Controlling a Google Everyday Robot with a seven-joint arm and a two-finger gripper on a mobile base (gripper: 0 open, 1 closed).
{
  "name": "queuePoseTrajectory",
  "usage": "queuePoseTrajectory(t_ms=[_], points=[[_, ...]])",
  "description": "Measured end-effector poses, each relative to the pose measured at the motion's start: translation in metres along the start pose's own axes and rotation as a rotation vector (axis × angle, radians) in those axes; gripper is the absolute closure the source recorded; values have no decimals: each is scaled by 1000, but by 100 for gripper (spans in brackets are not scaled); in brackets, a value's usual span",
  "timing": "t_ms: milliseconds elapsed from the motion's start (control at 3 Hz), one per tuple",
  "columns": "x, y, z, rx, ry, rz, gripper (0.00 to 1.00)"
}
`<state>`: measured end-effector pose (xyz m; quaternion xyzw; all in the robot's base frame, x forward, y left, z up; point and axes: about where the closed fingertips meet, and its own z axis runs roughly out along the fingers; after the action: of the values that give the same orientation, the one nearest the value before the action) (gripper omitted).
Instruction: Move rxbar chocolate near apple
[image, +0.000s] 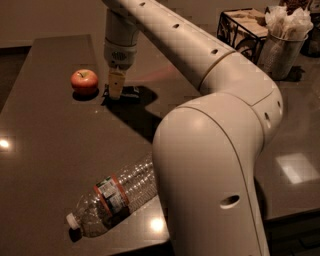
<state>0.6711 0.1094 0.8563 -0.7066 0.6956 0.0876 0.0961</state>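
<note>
The red-orange apple (84, 80) sits on the dark table (45, 150) at the back left. The rxbar chocolate (131, 92), a small black flat bar, is right of the apple, low at the table surface. My gripper (115, 86) points straight down from above and is opening at the bar's left end, a short gap right of the apple. The bar's left part is hidden behind the fingers. The arm reaches in from the lower right.
A clear plastic bottle (117, 195) lies on its side near the table's front edge. A wire basket (242, 27) and a cup of napkins (282, 42) stand at the back right. The arm's large elbow fills the lower right.
</note>
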Motion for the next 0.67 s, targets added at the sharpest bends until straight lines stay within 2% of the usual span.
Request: queuePoseTrajectory(t_ms=[667], points=[[-7,-8,7,22,-21,-2,12]])
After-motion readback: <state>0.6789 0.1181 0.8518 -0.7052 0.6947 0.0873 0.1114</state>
